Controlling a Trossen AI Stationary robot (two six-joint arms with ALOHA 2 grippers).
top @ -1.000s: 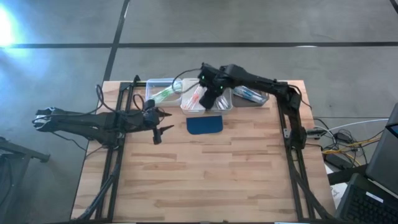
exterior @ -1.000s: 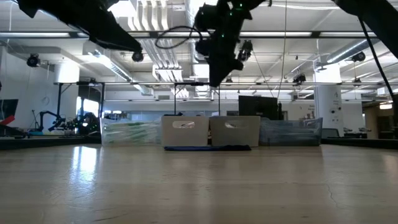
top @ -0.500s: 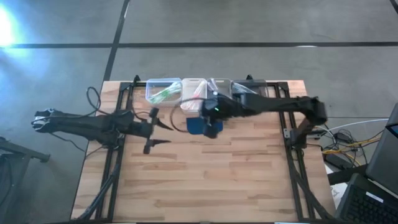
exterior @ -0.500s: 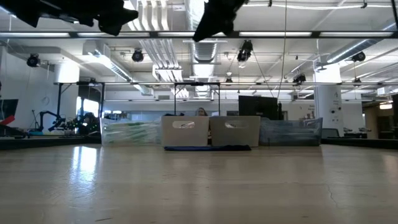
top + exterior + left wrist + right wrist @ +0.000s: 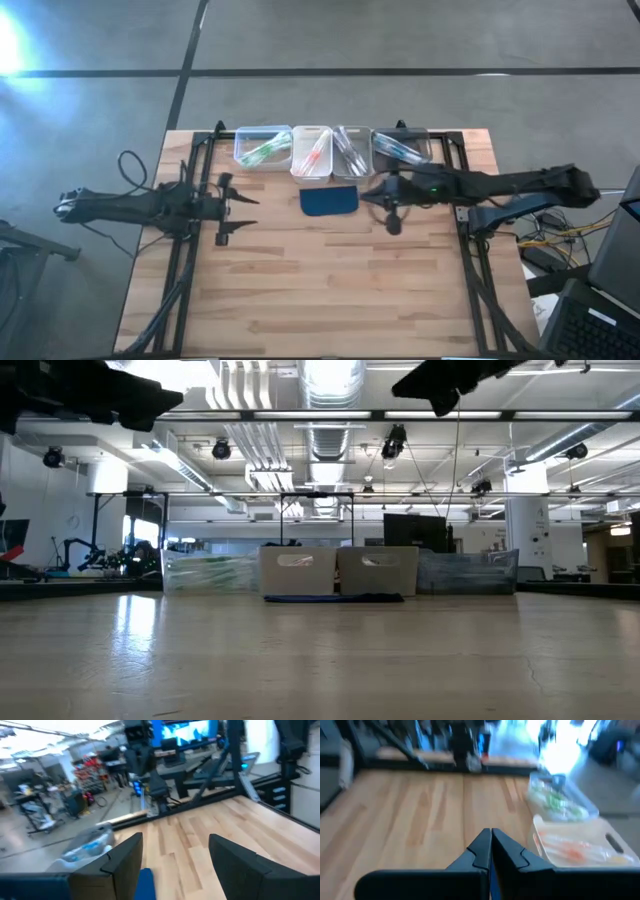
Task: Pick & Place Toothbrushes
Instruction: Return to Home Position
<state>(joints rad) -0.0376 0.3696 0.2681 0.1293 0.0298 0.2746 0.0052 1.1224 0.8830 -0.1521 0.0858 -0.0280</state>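
My right gripper [image 5: 373, 196], pressed together, hovers beside the blue pad [image 5: 329, 201]; my left gripper [image 5: 240, 211], spread, hangs opposite. A low swing could clip the bins [image 5: 262, 129].

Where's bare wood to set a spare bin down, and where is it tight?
The whole near half of the table, from the blue pad to the front edge, is bare wood. Small bare patches flank the pad, but the left gripper, fingers open, and right gripper, fingers shut, hang over them. The far edge is crowded: four bins side by side.
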